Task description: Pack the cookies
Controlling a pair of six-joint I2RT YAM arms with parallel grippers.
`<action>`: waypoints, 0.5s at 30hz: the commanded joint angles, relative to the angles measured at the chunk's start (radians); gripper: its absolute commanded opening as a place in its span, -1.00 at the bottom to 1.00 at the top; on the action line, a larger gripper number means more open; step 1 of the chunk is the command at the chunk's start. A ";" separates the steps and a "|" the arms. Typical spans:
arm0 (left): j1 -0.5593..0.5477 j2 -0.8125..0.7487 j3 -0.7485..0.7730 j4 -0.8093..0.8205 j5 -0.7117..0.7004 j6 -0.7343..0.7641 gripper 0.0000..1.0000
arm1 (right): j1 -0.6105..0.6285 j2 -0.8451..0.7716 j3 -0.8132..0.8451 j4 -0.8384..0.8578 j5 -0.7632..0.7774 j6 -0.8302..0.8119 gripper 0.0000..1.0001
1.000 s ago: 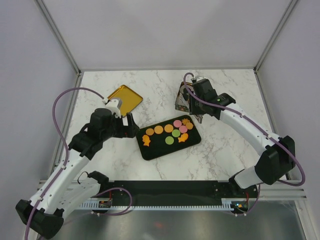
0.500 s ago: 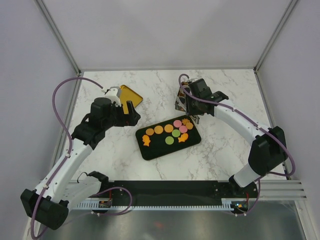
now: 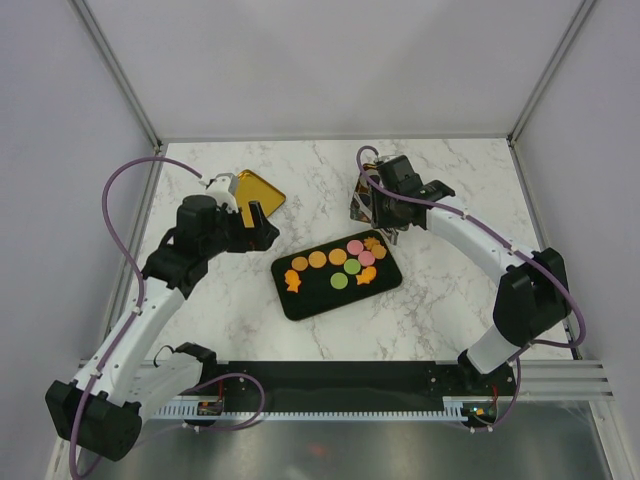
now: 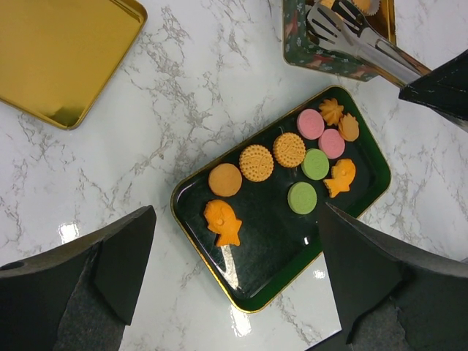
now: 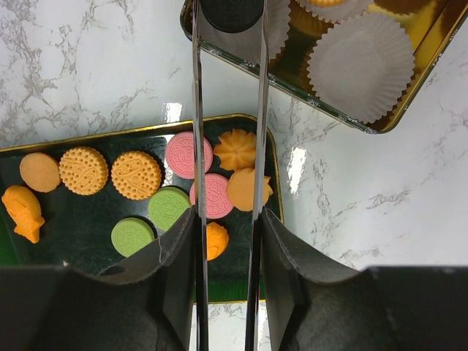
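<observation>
Several cookies in orange, pink and green lie on the black tray at mid-table, some of them fish- or flower-shaped. My right gripper is shut on metal tongs. The tongs' tips pinch a black cookie over the gold-lined tin. In the top view the right gripper sits between the tin and the tray's far right corner. My left gripper hangs open and empty just off the tray's far left corner, over bare marble.
White fluted paper cups line the tin, some with cookies in them. A flat gold lid lies at the far left, next to the left gripper. Bare marble surrounds the tray.
The left arm has risen and swung a little toward the far side. The right gripper has come down a little with the tongs, staying at the tin.
</observation>
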State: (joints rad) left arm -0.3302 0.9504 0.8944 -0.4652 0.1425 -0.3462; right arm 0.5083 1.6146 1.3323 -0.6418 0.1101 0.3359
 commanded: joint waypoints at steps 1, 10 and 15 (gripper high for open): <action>0.010 -0.019 -0.005 0.045 0.026 0.001 0.99 | -0.008 -0.002 0.030 0.040 0.007 -0.006 -0.28; 0.017 -0.032 -0.012 0.045 0.035 0.000 0.99 | -0.008 0.001 0.025 0.042 0.002 -0.005 -0.13; 0.022 -0.036 -0.017 0.045 0.040 -0.002 1.00 | -0.010 -0.002 0.036 0.033 0.002 -0.006 -0.03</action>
State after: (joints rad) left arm -0.3172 0.9321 0.8837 -0.4606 0.1650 -0.3466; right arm 0.5018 1.6169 1.3323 -0.6380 0.1097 0.3363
